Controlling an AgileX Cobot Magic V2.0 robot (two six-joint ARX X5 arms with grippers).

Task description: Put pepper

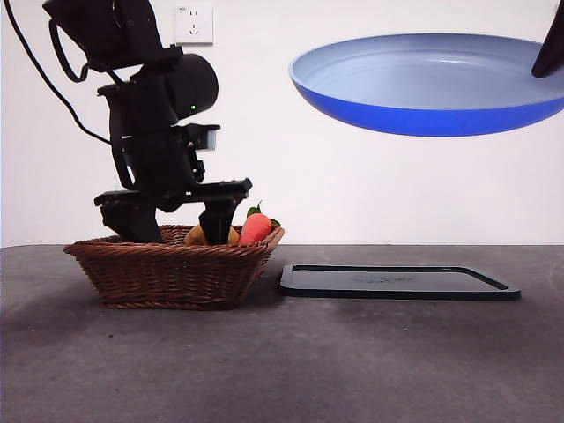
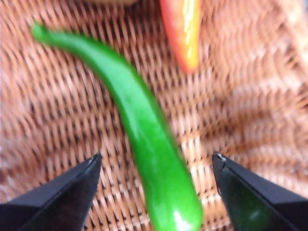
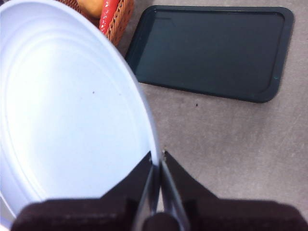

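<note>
The pepper (image 2: 149, 139) lay on the woven floor of the basket (image 1: 167, 269), which stood toward the left side of the table (image 1: 282, 361). The left gripper (image 2: 156, 192) hung inside the basket with its two jaws spread apart, one on each side of the pepper, not touching it. The right gripper (image 3: 158, 166) was clamped on the rim of the blue plate (image 1: 423, 84), held high in the air. There was one pepper, one red-orange vegetable (image 1: 256, 229), one yellow-brown item (image 1: 196, 235), one dark tray (image 1: 397, 282). Only the left wrist view showed the pepper; in the front view the basket wall hid it.
</note>
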